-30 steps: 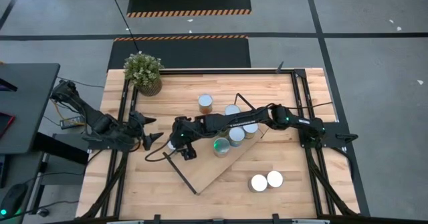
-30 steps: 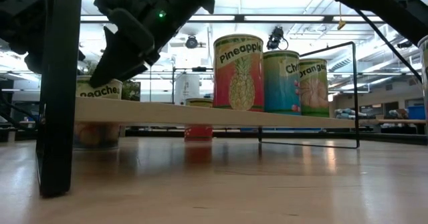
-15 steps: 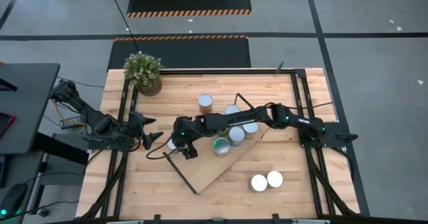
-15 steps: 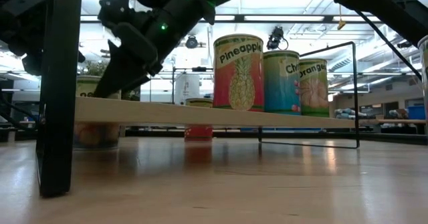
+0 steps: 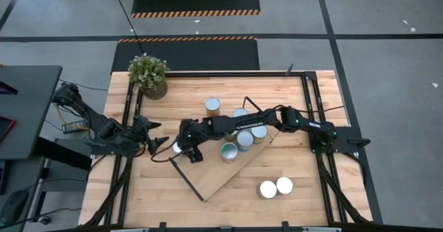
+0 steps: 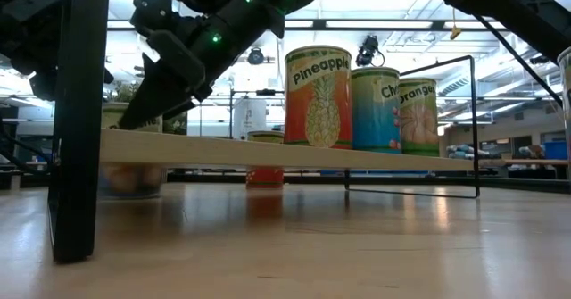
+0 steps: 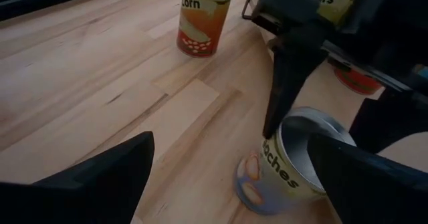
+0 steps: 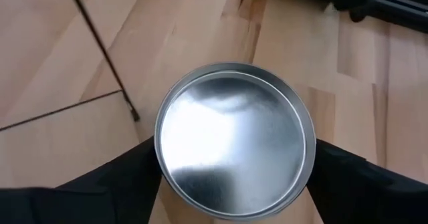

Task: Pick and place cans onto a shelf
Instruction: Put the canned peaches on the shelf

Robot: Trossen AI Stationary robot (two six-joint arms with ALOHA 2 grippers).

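Overhead, the right gripper (image 5: 181,149) reaches over a can (image 5: 178,148) on the table beside the shelf (image 5: 211,174). In its wrist view, the fingers (image 8: 100,184) have closed in on the can, touching its sides. The left gripper (image 5: 158,143) waits nearby, fingers spread.

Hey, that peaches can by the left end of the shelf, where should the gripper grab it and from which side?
Grip the peaches can across its round side wall, just under the rim, coming in at a slant from above. It stands upright on the table with its flat silvery lid up, so opposite sides are free. The right gripper is already above it, one finger on each side; the shelf edge lies close beside.
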